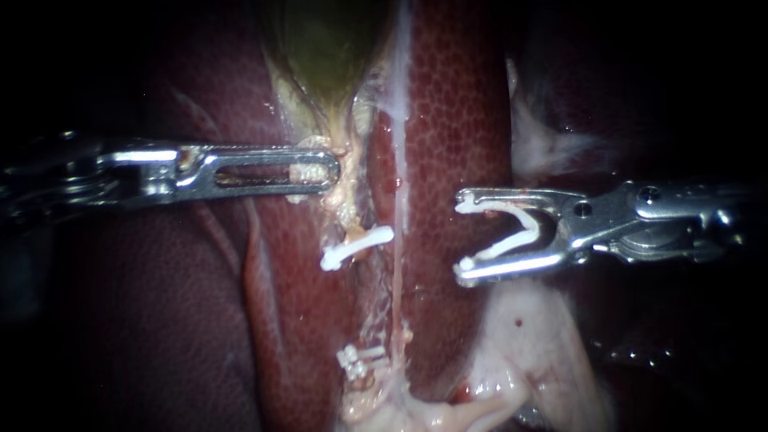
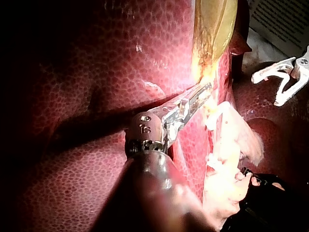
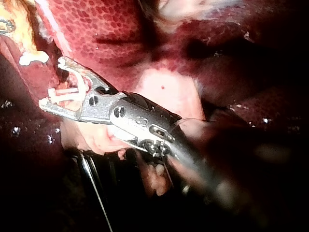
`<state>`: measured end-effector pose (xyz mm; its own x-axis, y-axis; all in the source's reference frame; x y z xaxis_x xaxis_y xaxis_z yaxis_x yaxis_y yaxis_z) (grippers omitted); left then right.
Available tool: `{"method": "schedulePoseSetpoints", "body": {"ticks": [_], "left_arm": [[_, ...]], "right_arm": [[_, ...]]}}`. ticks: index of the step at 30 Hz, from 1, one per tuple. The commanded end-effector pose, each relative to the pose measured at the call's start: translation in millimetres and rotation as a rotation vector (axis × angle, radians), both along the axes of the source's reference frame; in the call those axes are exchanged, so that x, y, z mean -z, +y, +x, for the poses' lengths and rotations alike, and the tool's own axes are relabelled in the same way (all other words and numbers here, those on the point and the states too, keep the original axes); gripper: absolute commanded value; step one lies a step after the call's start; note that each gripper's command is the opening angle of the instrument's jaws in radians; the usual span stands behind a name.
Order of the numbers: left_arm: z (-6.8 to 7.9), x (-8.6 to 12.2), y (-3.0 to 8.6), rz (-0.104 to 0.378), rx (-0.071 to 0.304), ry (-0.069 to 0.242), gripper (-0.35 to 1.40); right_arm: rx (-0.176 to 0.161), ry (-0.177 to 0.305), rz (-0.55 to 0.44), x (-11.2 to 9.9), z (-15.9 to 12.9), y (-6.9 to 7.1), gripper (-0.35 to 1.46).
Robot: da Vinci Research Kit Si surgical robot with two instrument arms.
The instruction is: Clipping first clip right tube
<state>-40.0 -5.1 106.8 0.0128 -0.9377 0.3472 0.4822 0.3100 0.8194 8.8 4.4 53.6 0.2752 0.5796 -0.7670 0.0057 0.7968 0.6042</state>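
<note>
My right instrument [image 1: 462, 236] comes in from the right. Its jaws stand wide apart with an open white clip [image 1: 516, 232] seated between them, both jaws touching it. The jaw tips sit just right of a thin pale tube [image 1: 398, 264] that runs down the liver [image 1: 456, 120], apart from it. My left instrument [image 1: 332, 170] is shut on pale tissue at the lower end of the green gallbladder [image 1: 328, 48]. In the right wrist view the loaded jaws [image 3: 53, 82] point toward the tubes.
A closed white clip [image 1: 356, 246] sits across the tube to the left of the thin one. Two more clips [image 1: 358, 360] lie lower down. Pale fatty tissue [image 1: 528, 336] lies below my right instrument.
</note>
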Motion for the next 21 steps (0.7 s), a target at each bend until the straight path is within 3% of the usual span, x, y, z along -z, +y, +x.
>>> {"method": "schedulePoseSetpoints", "body": {"ticks": [1, 8, 14, 21], "left_arm": [[0.0, 0.0, 0.0, 0.0, 0.0, 0.0, -0.35], [0.7, 0.6, 0.3, 0.004, -0.005, -0.004, -0.35], [3.3, 2.9, 1.9, 0.015, 0.002, 0.003, -0.35], [6.6, 6.1, 3.5, 0.006, 0.047, -0.003, -0.35]], "right_arm": [[0.002, 0.002, 0.002, 0.0, 0.0, 0.0, 0.6], [0.002, 0.002, 0.002, 0.0, 0.1, -0.1, 0.6], [0.002, 0.002, 0.002, 0.0, 0.1, -0.1, 0.6], [0.001, 0.001, 0.001, 0.0, 0.1, -0.1, 0.6]]}}
